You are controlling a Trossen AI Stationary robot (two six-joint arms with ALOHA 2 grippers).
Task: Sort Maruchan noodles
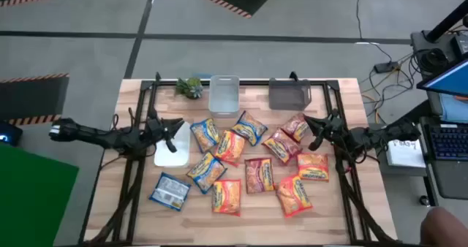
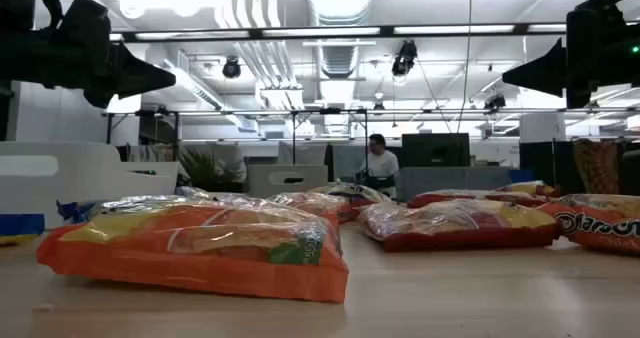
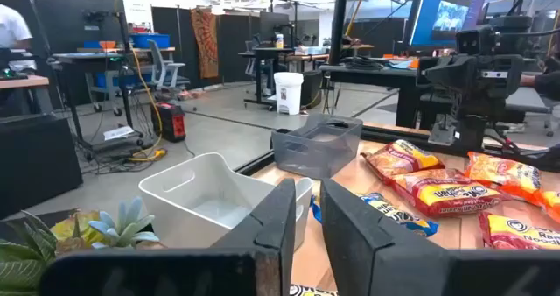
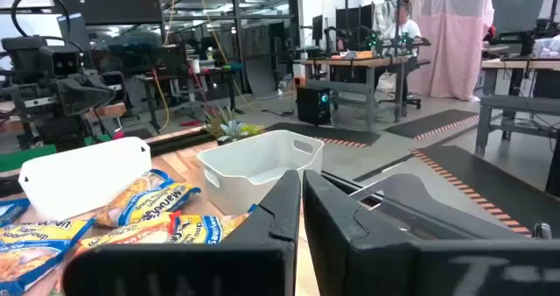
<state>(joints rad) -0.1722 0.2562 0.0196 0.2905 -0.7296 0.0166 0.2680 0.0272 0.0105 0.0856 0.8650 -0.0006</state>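
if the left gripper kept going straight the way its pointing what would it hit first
Probably nothing on the table: the left gripper hangs above the packets and points across toward the back right, over the dark bin. On that line the right arm would likely not be met either, though height is hard to judge.

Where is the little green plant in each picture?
High view: the plant is at the table's back edge, just left of the pale bin.
Low view: dark leaves far back, left of the bin, are probably it.
Left wrist view: it is close to the camera, beside the bin.
Right wrist view: it is just behind the bin.
Shared landmark: the pale bin.
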